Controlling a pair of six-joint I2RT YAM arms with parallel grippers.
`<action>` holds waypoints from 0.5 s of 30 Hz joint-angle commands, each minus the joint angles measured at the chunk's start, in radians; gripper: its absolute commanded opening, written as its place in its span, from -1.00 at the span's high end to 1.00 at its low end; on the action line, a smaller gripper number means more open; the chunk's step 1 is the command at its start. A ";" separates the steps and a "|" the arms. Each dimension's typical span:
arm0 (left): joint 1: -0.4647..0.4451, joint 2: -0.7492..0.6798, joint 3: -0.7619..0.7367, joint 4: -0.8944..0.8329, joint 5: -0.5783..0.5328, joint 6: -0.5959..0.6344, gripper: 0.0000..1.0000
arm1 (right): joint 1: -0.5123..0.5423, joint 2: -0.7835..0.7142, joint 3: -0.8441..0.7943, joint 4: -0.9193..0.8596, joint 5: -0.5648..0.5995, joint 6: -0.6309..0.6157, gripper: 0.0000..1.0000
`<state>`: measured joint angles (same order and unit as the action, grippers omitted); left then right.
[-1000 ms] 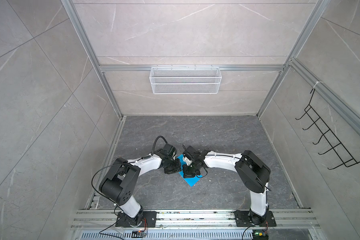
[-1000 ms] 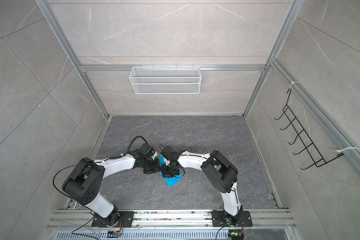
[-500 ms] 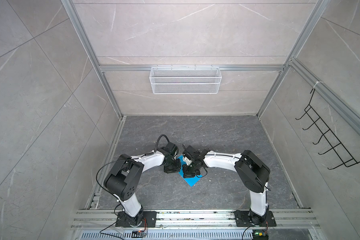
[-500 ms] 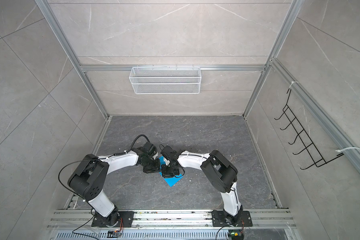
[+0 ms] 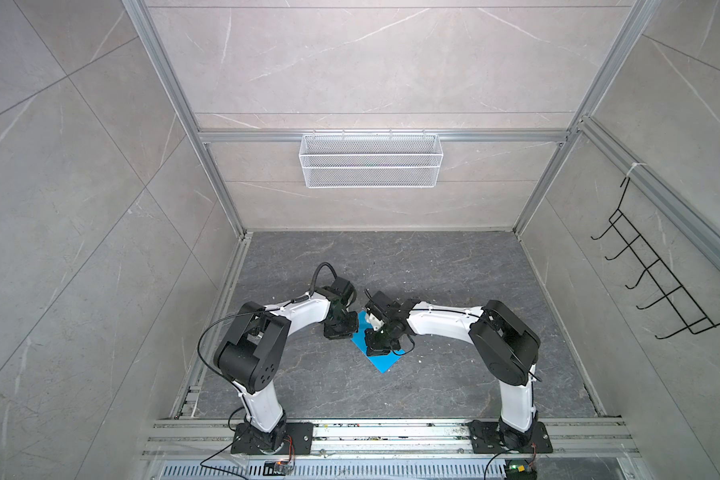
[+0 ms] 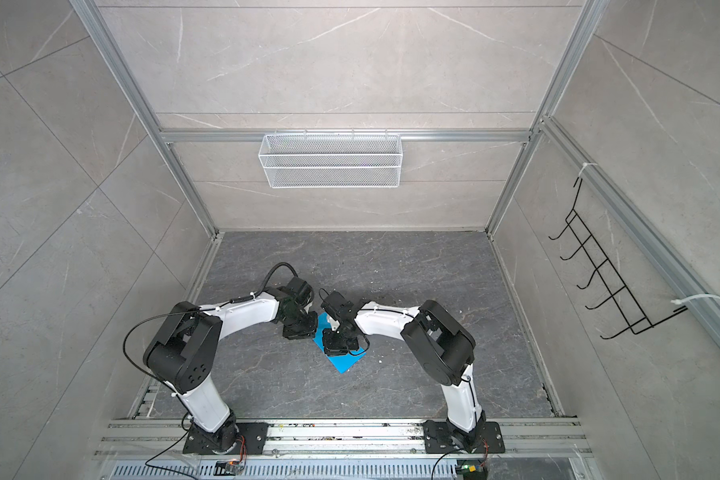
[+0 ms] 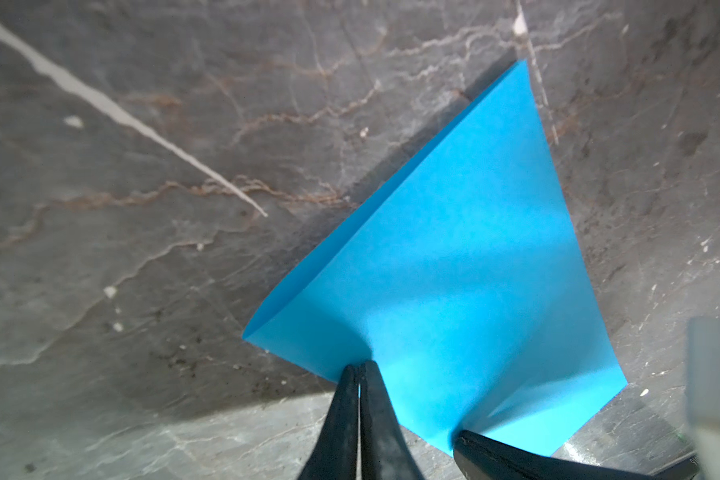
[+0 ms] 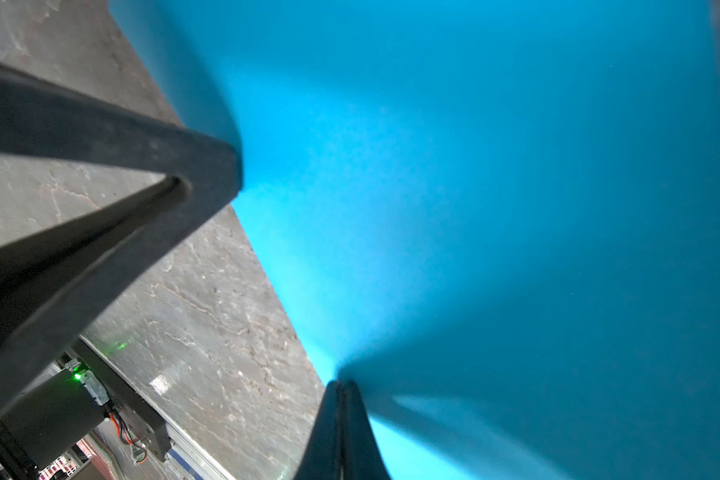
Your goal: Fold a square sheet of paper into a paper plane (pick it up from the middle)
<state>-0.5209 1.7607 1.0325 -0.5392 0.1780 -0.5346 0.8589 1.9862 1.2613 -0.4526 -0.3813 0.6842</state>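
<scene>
The square sheet of paper point(image 5: 381, 362) point(image 6: 344, 365) is bright blue and lies on the dark stone floor between both arms, one corner pointing to the front. In the left wrist view the sheet point(image 7: 454, 270) shows two layers along one edge. My left gripper point(image 7: 358, 368) point(image 5: 341, 329) is shut, pinching one edge of the sheet. My right gripper point(image 8: 341, 384) point(image 5: 377, 345) is shut on the same edge a little way along, and the sheet point(image 8: 474, 187) bulges up from it. The arms hide most of the sheet in both top views. No paper plane is in view.
A white wire basket point(image 5: 370, 160) hangs on the back wall. A black hook rack point(image 5: 657, 286) is fixed to the right wall. Aluminium rails point(image 5: 350, 432) run along the front under both arm bases. Grey stone floor point(image 5: 433, 266) stretches behind the grippers.
The left arm's elbow has swung to the right, nearer the middle, while its gripper stayed at the sheet and its fingers drew closer together. The right arm has not visibly moved, but the left part of the sheet has shifted a little to the back left.
</scene>
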 commanded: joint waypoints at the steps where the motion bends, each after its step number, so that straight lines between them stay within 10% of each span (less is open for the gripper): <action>1: 0.028 0.038 0.011 -0.053 -0.133 0.031 0.79 | 0.006 0.053 -0.024 -0.042 0.032 -0.007 0.86; 15: 0.099 0.061 0.093 -0.109 -0.238 0.089 0.79 | 0.006 0.039 -0.022 -0.026 0.026 -0.001 0.87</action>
<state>-0.4442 1.7958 1.0985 -0.5884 0.0280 -0.4831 0.8589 1.9862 1.2613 -0.4507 -0.3820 0.6842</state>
